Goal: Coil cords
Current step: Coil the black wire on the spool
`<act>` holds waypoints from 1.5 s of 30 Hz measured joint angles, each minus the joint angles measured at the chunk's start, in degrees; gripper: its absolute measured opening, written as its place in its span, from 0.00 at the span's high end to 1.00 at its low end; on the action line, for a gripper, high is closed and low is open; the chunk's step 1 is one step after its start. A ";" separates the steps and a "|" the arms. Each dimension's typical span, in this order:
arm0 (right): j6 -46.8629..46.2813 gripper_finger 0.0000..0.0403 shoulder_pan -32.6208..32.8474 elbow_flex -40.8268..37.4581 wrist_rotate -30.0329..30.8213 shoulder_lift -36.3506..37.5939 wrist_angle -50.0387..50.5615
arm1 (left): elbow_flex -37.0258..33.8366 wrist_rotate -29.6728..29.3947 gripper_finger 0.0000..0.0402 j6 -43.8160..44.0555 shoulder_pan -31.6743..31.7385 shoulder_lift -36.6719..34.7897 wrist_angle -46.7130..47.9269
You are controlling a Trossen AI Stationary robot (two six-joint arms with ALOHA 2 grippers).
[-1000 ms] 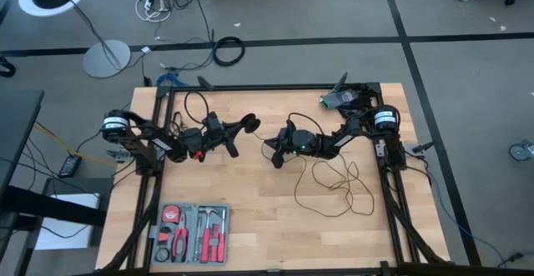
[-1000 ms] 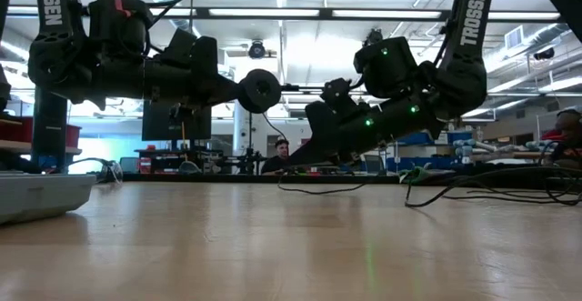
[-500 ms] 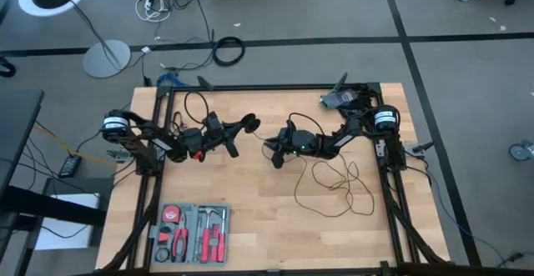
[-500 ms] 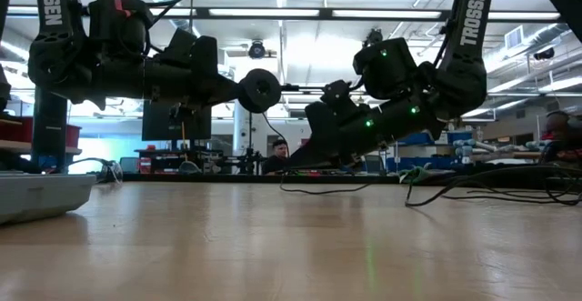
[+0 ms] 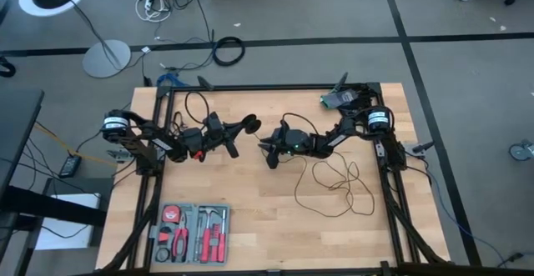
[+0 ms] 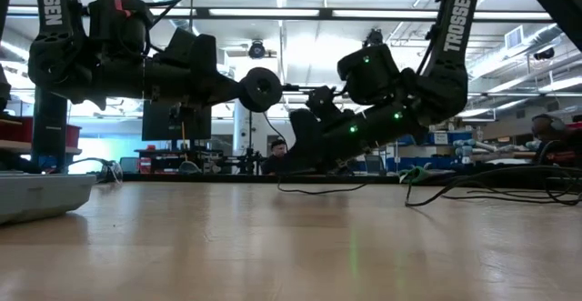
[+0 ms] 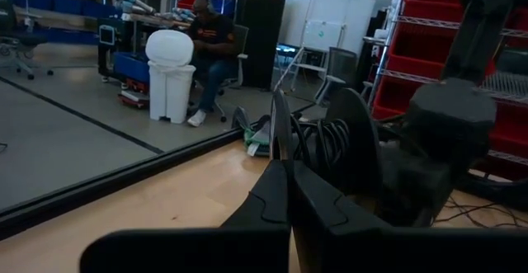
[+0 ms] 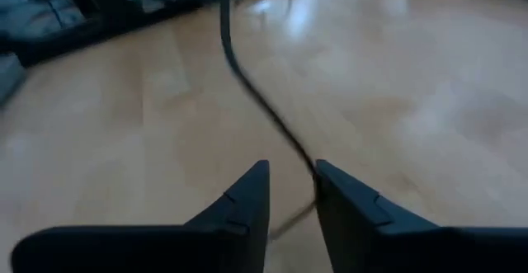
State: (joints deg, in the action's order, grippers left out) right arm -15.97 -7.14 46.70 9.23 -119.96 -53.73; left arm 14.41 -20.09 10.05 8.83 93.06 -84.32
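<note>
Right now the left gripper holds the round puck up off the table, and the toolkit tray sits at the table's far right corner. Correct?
Not quite. The left gripper does hold the puck aloft, but the high view shows the toolkit tray at the near left edge.

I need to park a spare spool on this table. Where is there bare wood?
Free: the near middle, between the tool case and the loose cord loops, and the far strip behind the grippers. Crowded: the centre, where the left gripper holds the puck beside the right gripper, and the right side under the cord.
</note>
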 joint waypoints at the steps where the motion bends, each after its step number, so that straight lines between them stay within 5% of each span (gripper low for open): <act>1: -0.04 0.80 -0.02 -0.02 0.00 0.00 0.74 | -0.02 0.18 0.99 0.31 -0.01 0.00 0.01; 14: -1.75 0.99 -0.15 0.00 0.14 2.71 12.18 | -0.09 0.49 0.99 0.51 -0.01 0.02 0.70; 24: 1.18 1.00 -3.79 -0.09 5.75 19.86 35.19 | -0.07 0.72 0.99 0.37 -0.01 0.01 2.51; 31: 1.23 1.00 -9.83 3.03 2.24 31.57 46.41 | 0.02 4.12 0.99 -0.88 0.04 0.00 4.71; 39: 5.28 1.00 -8.00 19.47 0.18 28.11 59.82 | 5.14 2.96 0.99 -2.06 -0.06 -0.04 18.49; 45: 7.03 1.00 -3.51 29.82 0.15 20.94 64.68 | 10.94 -5.92 0.99 -2.03 -0.14 -0.07 30.84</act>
State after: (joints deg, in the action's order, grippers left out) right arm -8.94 -10.65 76.52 9.38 -99.02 10.95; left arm 25.35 -26.01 8.03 8.69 92.99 -53.48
